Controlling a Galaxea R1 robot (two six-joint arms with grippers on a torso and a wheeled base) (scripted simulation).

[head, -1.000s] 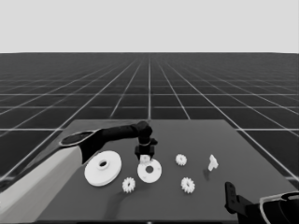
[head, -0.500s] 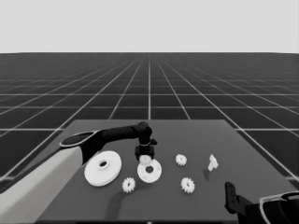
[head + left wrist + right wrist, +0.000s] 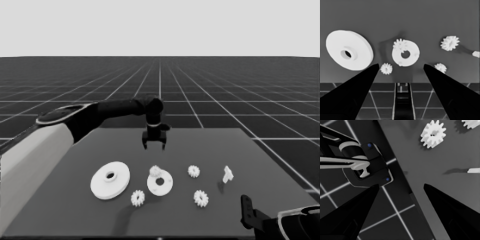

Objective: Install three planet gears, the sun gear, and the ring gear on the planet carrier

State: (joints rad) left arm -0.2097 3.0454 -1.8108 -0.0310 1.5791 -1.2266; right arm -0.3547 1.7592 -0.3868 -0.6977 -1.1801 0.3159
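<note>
The smaller round part, the planet carrier (image 3: pixel 162 186) (image 3: pixel 411 56), lies mid-table with one planet gear (image 3: pixel 155 171) (image 3: pixel 400 45) sitting on its far rim. My left gripper (image 3: pixel 153 146) (image 3: pixel 401 65) hangs open and empty above the table, just behind this part. The larger round part, the ring gear (image 3: pixel 110 179) (image 3: pixel 349 50), lies flat to its left. Three loose gears lie around: one in front (image 3: pixel 137 198) (image 3: pixel 386 68), one to the right (image 3: pixel 194 171) (image 3: pixel 450 43), one front right (image 3: pixel 201 198) (image 3: pixel 440 67) (image 3: pixel 433 133). My right gripper (image 3: pixel 248 212) (image 3: pixel 401 185) waits open at the table's front right corner.
A thin white piece (image 3: pixel 228 174) (image 3: pixel 476 53) (image 3: pixel 473 170) lies at the right of the table. The left arm's pale grey part (image 3: pixel 35 155) fills the lower left of the head view. Dark machinery with blue lights (image 3: pixel 367 165) shows past the table's edge in the right wrist view.
My left gripper has risen and drawn back from the smaller round part, leaving a gear on it. The right arm has not moved.
</note>
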